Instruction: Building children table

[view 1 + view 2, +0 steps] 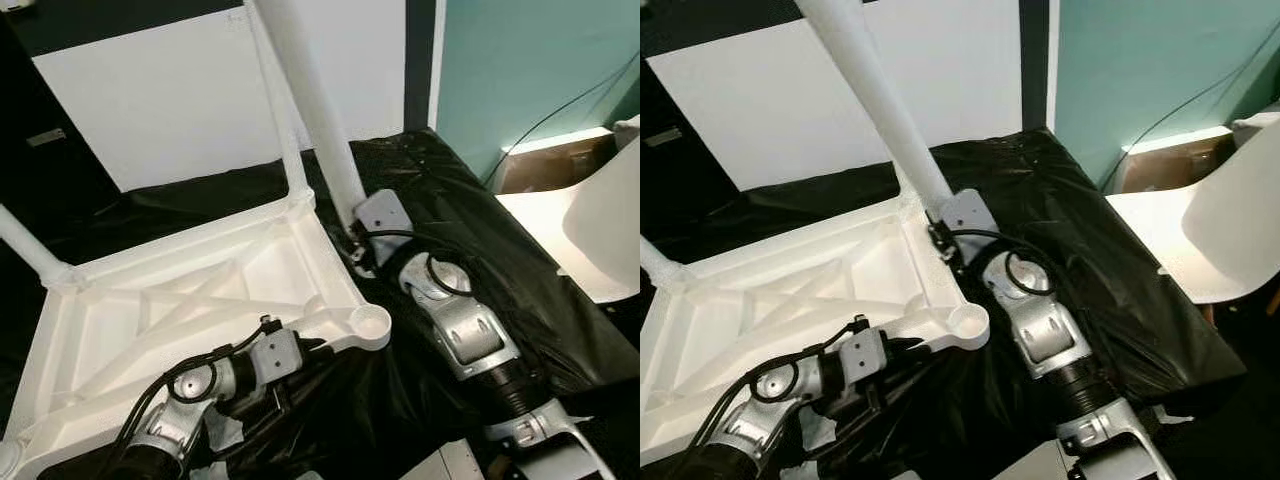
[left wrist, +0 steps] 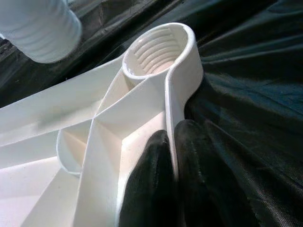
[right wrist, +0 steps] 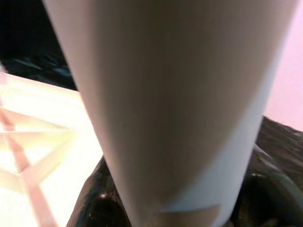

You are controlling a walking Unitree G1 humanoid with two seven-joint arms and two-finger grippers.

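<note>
Holding the loose table leg (image 1: pixel 315 110), your right gripper (image 1: pixel 352 242) is clamped around its lower end; the leg's long axis runs up and away to the far left, leaning rather than upright. The open threaded socket (image 1: pixel 372 323) it has to meet sits at the near right corner of the upturned tabletop (image 1: pixel 150 330), just near and slightly right of the leg's foot, and the left arm is plainly the closer one. You'll likely need to stand the leg up and bring its end toward you over that socket.

Your left gripper (image 2: pixel 173 182) has its fingers together, pinching the tabletop's rim just left of the socket, steadying it on the black-covered surface (image 1: pixel 480 240). Two legs already stand in the far corners.

You can see the leg's threaded tip only in the left wrist view: the right wrist view is too close, and from the head the gripper body covers it. The tabletop's near left corner is cut off.
</note>
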